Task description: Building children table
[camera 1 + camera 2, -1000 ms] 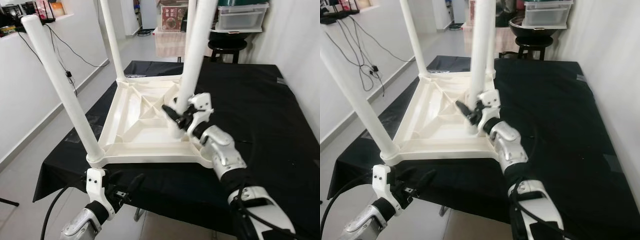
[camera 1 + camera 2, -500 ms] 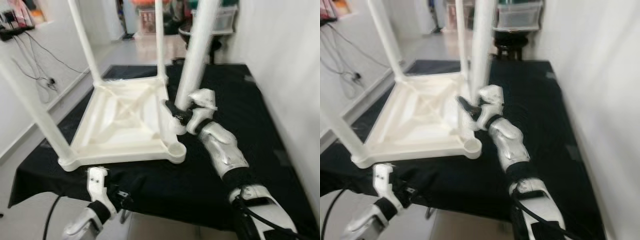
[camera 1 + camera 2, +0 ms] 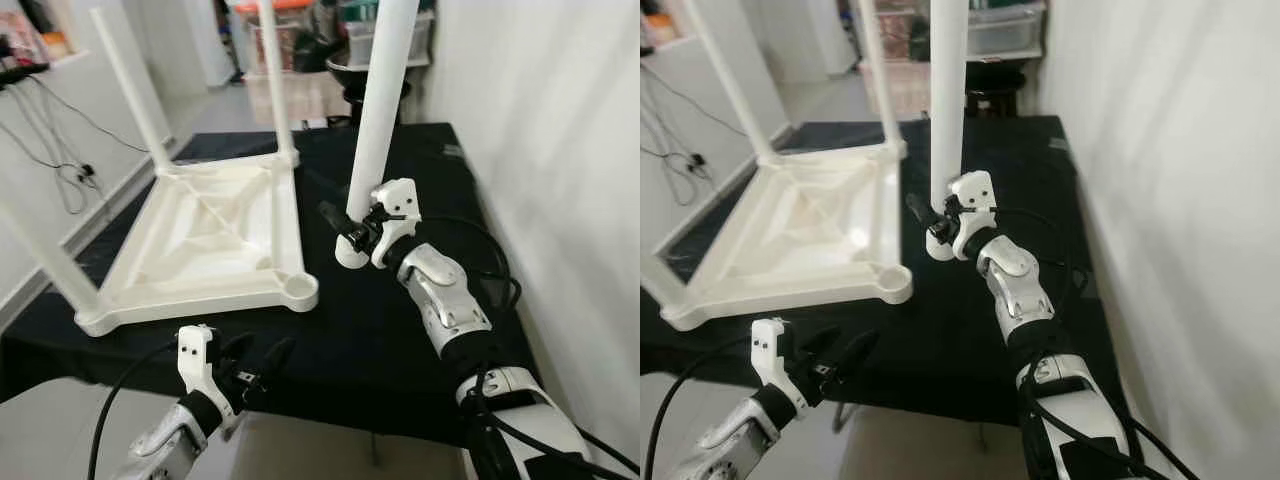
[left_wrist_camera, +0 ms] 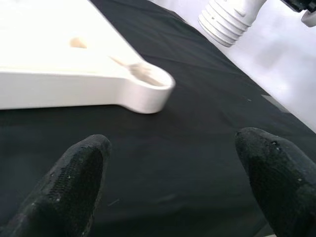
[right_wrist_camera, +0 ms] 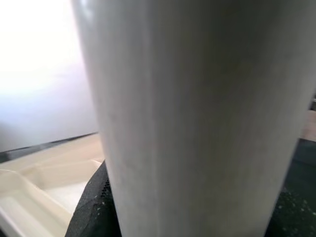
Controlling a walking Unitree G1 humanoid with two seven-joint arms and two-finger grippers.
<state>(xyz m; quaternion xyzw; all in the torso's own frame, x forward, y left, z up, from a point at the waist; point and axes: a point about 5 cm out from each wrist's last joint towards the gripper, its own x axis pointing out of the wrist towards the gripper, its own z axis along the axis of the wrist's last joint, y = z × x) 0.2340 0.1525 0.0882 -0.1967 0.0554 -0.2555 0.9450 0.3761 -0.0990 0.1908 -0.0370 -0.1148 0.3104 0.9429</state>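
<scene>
Right gripper [image 3: 352,232] clamps the loose leg [image 3: 378,110] upright; the empty corner socket [image 3: 298,289] sits low to its left, near. Left gripper [image 3: 255,362] open, idle.

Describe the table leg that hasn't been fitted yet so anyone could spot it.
On the black-clothed table lies an upturned white plastic tabletop. Right of it, the right gripper holds a white tube leg upright; unlike the others, its ribbed end hangs free of any socket.
</scene>
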